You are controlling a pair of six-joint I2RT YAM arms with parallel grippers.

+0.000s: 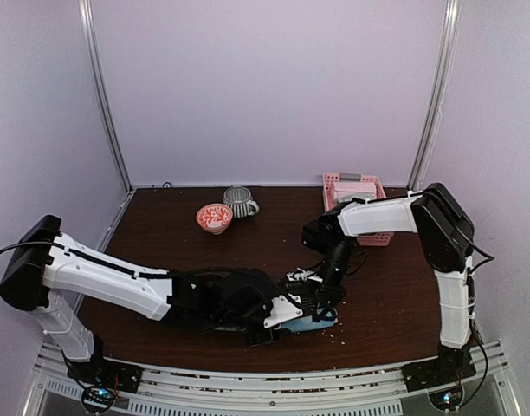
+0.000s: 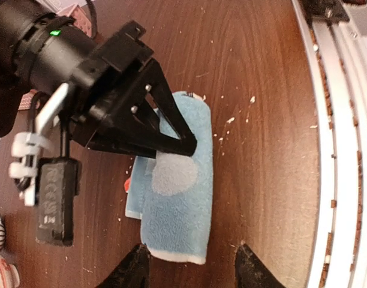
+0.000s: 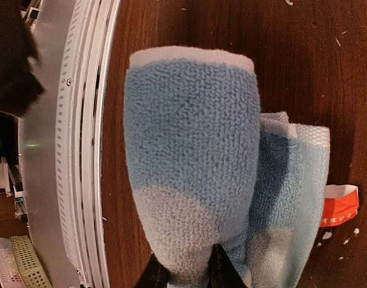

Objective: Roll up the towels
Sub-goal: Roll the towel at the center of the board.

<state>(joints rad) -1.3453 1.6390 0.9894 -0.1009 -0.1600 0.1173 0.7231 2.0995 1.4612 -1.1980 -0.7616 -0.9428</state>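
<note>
Blue terry is what both my claws attend to. My left claw point(image 2: 192, 267) stands open, above and just short of one end of the towel point(image 2: 177, 198) without pressing it. I judge it is moving in to take hold of the roll. The towel lies on the table point(image 1: 161, 234) close to the near edge, rolled most of the way. A flat layer shows beside the roll, and an orange label point(image 3: 339, 204) sticks out past it. My right claw point(image 3: 186, 273) is closed on the cloth toward the other end, a pinch I take to stop the turns springing loose.

As for room, open wood lies to the left of the work. The bowl point(image 1: 214, 217) and the mug point(image 1: 239, 201) sit far back, well apart from the towel. The metal rail point(image 2: 339, 150) runs near the roll on my side, so there is little margin that way. Any more rolling should go away from it, over the flat layer. The pink basket point(image 1: 378, 236) stands at the back right, behind my right arm, out of the way.
</note>
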